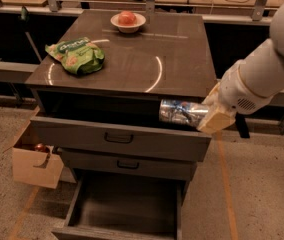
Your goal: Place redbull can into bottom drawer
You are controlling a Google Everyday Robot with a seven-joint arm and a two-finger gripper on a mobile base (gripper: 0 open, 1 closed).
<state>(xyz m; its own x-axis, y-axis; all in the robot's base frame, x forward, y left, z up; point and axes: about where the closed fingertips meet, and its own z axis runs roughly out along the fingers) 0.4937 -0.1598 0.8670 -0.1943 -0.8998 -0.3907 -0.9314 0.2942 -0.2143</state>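
My gripper (209,115) is shut on the redbull can (181,112), a shiny silver and blue can held lying sideways. It hangs in front of the cabinet's right side, at the level of the open top drawer (117,136). The bottom drawer (124,206) is pulled out below, with a plain dark floor and nothing in it. The can is well above it and to its right.
On the cabinet top (147,59) lie a green snack bag (77,56) at the left and a white bowl with a red fruit (127,20) at the back. The middle drawer (127,165) is shut. A cardboard box (34,159) stands on the floor at the left.
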